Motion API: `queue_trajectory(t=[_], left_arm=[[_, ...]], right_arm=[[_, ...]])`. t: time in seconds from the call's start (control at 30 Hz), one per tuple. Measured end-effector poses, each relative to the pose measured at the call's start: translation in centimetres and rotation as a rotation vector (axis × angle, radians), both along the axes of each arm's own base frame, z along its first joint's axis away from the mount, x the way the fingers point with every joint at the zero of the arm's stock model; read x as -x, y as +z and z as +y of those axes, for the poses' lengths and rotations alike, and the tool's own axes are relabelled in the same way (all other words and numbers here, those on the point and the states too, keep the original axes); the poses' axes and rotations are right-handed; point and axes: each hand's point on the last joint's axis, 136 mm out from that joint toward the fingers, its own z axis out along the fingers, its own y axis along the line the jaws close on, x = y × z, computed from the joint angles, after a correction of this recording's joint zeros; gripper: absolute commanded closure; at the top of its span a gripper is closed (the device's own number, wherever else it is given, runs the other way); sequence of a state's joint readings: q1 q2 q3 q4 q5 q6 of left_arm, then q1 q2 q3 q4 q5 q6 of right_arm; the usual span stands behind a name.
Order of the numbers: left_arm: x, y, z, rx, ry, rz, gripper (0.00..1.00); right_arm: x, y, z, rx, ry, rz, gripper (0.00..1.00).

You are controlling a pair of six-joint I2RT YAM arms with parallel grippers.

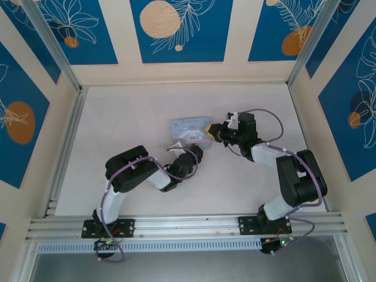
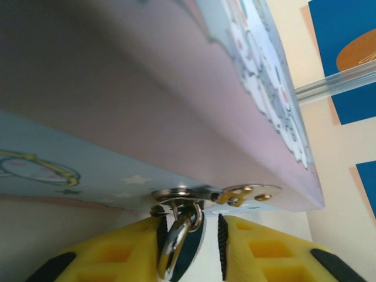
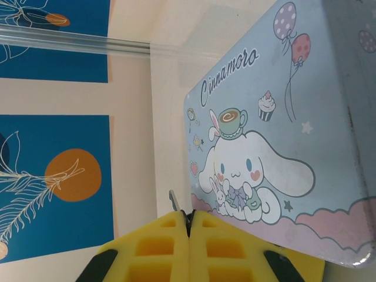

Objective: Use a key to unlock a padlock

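Note:
The small dark bluish padlock point(image 2: 187, 252) hangs by its silvery shackle point(image 2: 197, 217) from the hasp point(image 2: 235, 194) on the edge of the pale blue cartoon tin point(image 1: 189, 128). My left gripper point(image 2: 192, 235) stands open around the padlock. Its left pad touches the lock body, and a narrow gap separates the body from the right pad. In the top view the left gripper point(image 1: 197, 150) is at the tin's near edge. My right gripper point(image 3: 189, 216) is shut on the key point(image 3: 174, 200), whose thin metal tip pokes out beside the tin point(image 3: 282, 117). From above, the right gripper point(image 1: 212, 130) sits at the tin's right end.
The tin lies mid-table on the pale tabletop point(image 1: 129, 117). Aluminium rails run along the left side point(image 1: 64, 147) and the near edge point(image 1: 188, 223). Blue patterned walls enclose the back and both sides. Both arms reach in close to each other around the tin.

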State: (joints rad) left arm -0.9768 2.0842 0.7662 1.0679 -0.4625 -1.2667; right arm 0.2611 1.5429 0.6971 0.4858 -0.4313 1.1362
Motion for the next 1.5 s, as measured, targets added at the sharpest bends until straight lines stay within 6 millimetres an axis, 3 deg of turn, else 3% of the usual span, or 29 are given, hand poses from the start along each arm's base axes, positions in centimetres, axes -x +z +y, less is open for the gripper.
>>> queue_trajectory(t=[0.23,0.43,0.63,0.97,1.23,1.5], left_arm=[[-0.1,-0.2,0.2,-0.011,0.007,0.0,0.89],[0.2,-0.2,0.2,-0.002,-0.005,0.006,1.0],[0.8,0.0,0.5,0.019,-0.062,0.043,1.0],[1.0,0.6,1.1,0.055,-0.222,0.131,1.0],[1.5,1.2,1.4,0.087,-0.328,0.205,1.0],[2.2,3.1,1.4,0.151,-0.417,0.252,1.0]], right_arm=[[0.1,0.1,-0.2,-0.003,-0.001,-0.002,1.0],[1.7,0.4,-0.7,-0.01,0.006,-0.005,1.0],[4.9,0.1,-1.2,-0.017,0.025,0.0,1.0],[10.2,-3.6,-1.6,-0.012,0.104,0.089,1.0],[11.3,-4.3,-1.3,-0.032,0.139,0.117,1.0],[11.4,-5.3,-0.8,-0.058,0.174,0.155,1.0]])
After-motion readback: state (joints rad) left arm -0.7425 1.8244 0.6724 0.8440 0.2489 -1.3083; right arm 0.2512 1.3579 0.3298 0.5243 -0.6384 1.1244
